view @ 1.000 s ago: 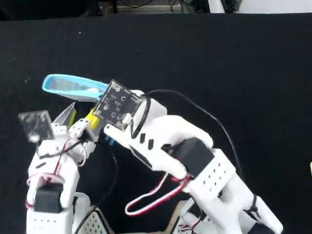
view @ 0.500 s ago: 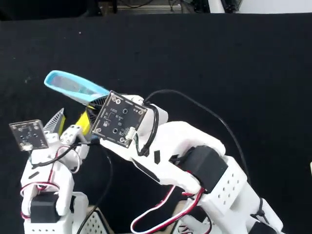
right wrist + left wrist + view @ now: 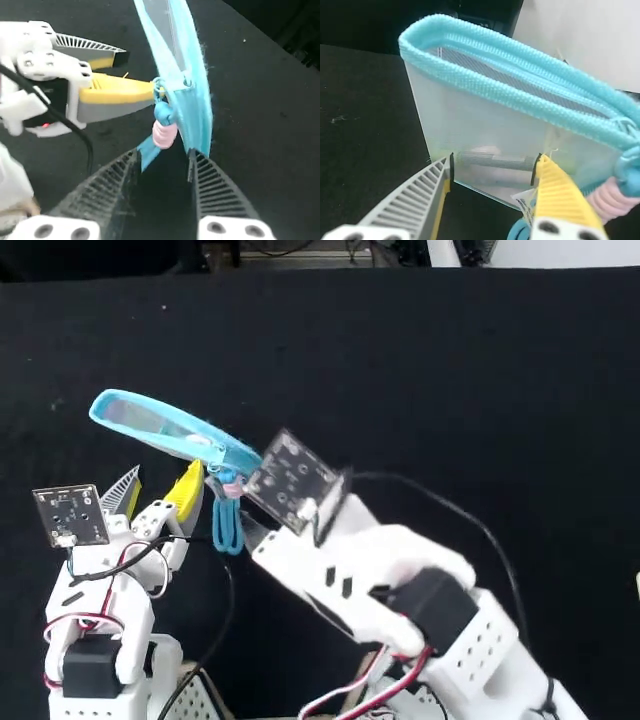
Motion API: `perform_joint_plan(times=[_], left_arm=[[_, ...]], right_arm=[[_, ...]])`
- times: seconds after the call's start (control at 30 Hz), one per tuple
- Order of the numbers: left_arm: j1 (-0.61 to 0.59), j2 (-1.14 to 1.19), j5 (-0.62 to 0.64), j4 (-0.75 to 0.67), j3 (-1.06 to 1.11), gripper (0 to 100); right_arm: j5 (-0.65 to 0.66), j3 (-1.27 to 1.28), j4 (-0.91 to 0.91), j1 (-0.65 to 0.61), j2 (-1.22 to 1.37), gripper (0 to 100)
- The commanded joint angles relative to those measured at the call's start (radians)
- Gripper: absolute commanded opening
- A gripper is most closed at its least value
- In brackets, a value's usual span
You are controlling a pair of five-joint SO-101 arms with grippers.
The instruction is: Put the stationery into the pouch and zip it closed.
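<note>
In the high view the pouch is held on edge above the black surface. The left tool is holding it by its lower edge, so the pouch is anchored for a pull along the zip. A limp blue loop is hanging from one end. In the left wrist view the spread fingers are holding the lower edge. The wall is looking thin, translucent and slippery, and the woven trim soft and ribbed. Pale stationery is showing faintly inside. In the right wrist view the right tool is hovering released just short of a small pink ribbed bead. Closing on the floppy loop instead is risking a slip.
</note>
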Motion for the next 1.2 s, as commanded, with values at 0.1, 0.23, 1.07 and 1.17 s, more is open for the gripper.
perform_joint_plan(times=[0.1, 0.23, 1.07, 1.17], left_arm=[[0.013, 0.005, -0.011, 0.003, -0.068, 27], [0.013, 0.005, -0.011, 0.003, -0.068, 27], [0.013, 0.005, -0.011, 0.003, -0.068, 27], [0.013, 0.005, -0.011, 0.002, -0.068, 27]], right_arm=[[-0.147, 0.318, -0.331, -0.003, -0.183, 15.9], [-0.158, 0.375, -0.457, 0.003, -0.173, 15.9], [-0.077, 0.371, -0.583, 0.138, -0.136, 1.1], [-0.003, 0.346, -0.480, 0.121, -0.214, 1.1]])
